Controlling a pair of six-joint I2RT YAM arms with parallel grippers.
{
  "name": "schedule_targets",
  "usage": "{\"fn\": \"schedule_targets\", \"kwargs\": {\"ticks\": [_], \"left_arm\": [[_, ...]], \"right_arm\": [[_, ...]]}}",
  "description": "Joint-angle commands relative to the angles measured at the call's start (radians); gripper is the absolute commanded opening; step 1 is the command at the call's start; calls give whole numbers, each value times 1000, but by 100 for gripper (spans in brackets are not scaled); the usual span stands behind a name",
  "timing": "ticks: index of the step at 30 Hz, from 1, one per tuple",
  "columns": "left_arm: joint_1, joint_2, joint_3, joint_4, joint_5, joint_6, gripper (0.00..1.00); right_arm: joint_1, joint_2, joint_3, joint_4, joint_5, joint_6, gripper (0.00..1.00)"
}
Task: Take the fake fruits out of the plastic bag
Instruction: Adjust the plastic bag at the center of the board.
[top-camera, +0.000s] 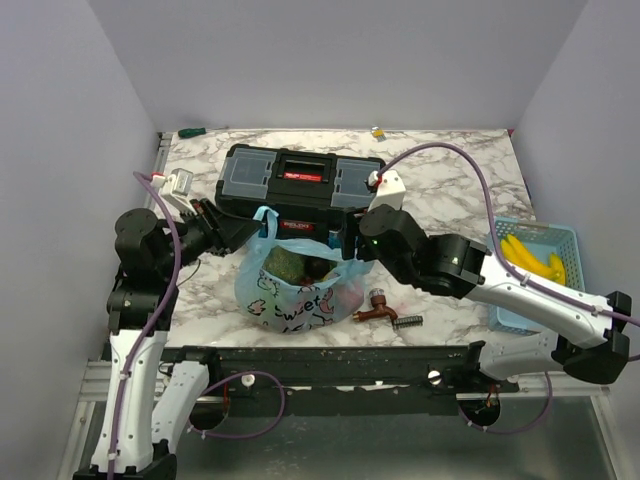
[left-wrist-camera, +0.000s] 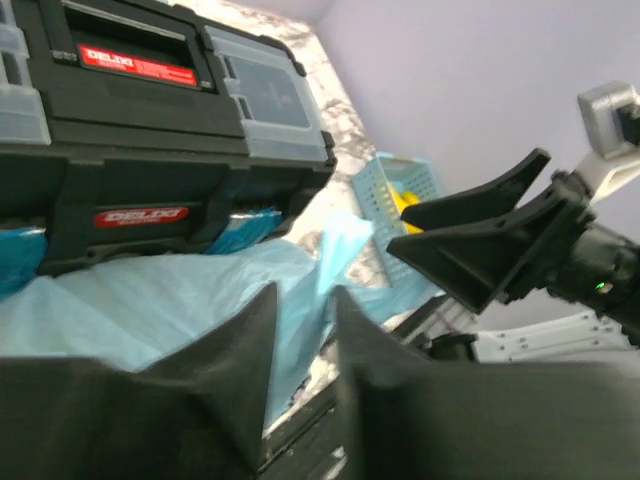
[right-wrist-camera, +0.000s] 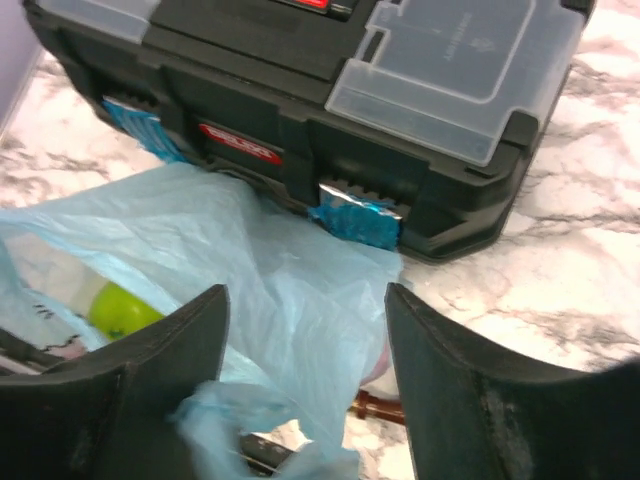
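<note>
The light-blue plastic bag (top-camera: 295, 290) with its pink cartoon print sits in front of the toolbox, bulging with dark green fruits (top-camera: 292, 264). A green fruit (right-wrist-camera: 120, 310) shows through its mouth in the right wrist view. My left gripper (top-camera: 243, 232) is at the bag's left handle (top-camera: 265, 218). Its jaws (left-wrist-camera: 305, 292) stand a narrow gap apart, with blue film (left-wrist-camera: 300, 265) in line with the gap; contact is unclear. My right gripper (top-camera: 343, 240) is open wide (right-wrist-camera: 305, 292) just over the bag's right side, with film (right-wrist-camera: 300, 300) below its fingers and nothing held.
A black toolbox (top-camera: 300, 180) stands right behind the bag, with blue film over the latches on its front. A blue mesh basket (top-camera: 560, 240) holding yellow bananas (top-camera: 530, 258) is at the right edge. A brown tap-like piece (top-camera: 378, 308) and a small spring (top-camera: 407, 322) lie right of the bag.
</note>
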Motion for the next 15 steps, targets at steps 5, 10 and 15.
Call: {"fn": "schedule_targets", "kwargs": {"ticks": [5, 10, 15], "left_arm": [[-15, 17, 327, -546, -146, 306, 68], [-242, 20, 442, -664, -478, 278, 80], [-552, 42, 444, -714, -883, 131, 93]], "right_arm": [[5, -93, -114, 230, -104, -86, 26], [6, -99, -139, 275, -117, -85, 20], [5, -85, -131, 279, -119, -82, 20]]}}
